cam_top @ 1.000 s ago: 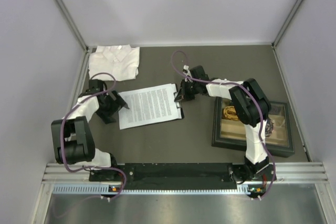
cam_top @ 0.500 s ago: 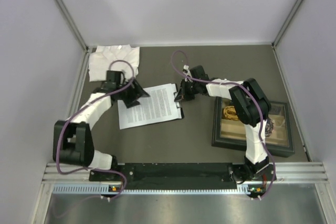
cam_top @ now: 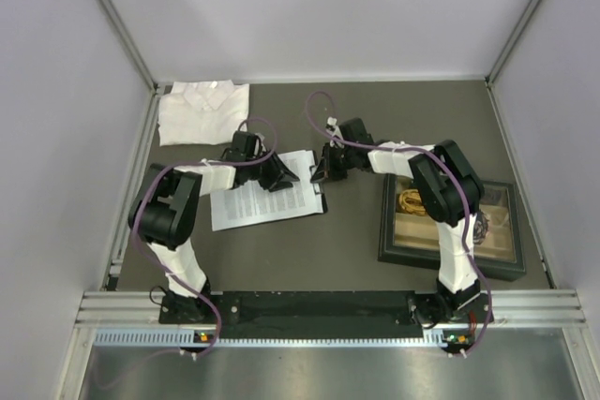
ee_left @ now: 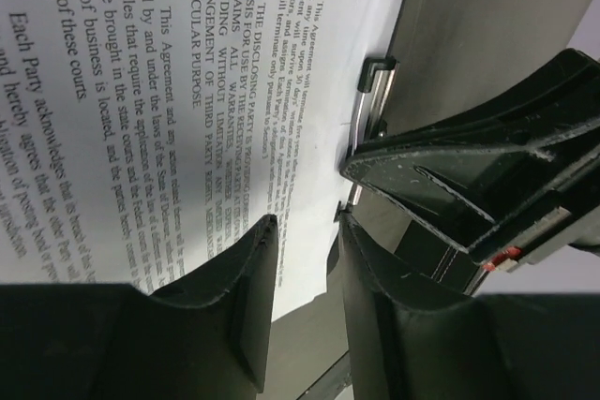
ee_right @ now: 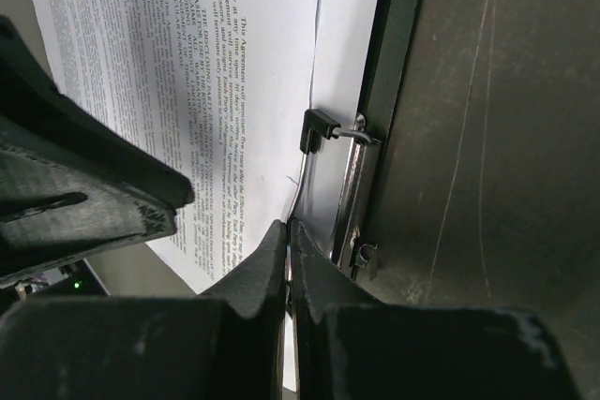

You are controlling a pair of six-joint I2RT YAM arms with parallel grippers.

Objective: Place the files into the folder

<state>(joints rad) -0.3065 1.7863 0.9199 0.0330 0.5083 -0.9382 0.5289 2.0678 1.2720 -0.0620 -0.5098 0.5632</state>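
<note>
Top external: files (cam_top: pixel 265 199) lie on folder (ee_right: pixel 401 53). Left gripper (ee_left: pixel 307 264) narrowly parted over their edge; right gripper (ee_right: pixel 287 243) pressed together beside silver clip (ee_right: pixel 349 196).

Dark grey tabletop (cam_top: pixel 422 119), faintly scratched to the right of the right fingers (ee_right: pixel 248 297). Pale panel walls (cam_top: pixel 319 16), joined by aluminium posts (cam_top: pixel 112 16), stand well apart from those fingers on three sides. Lighting appears even and diffuse.
</note>
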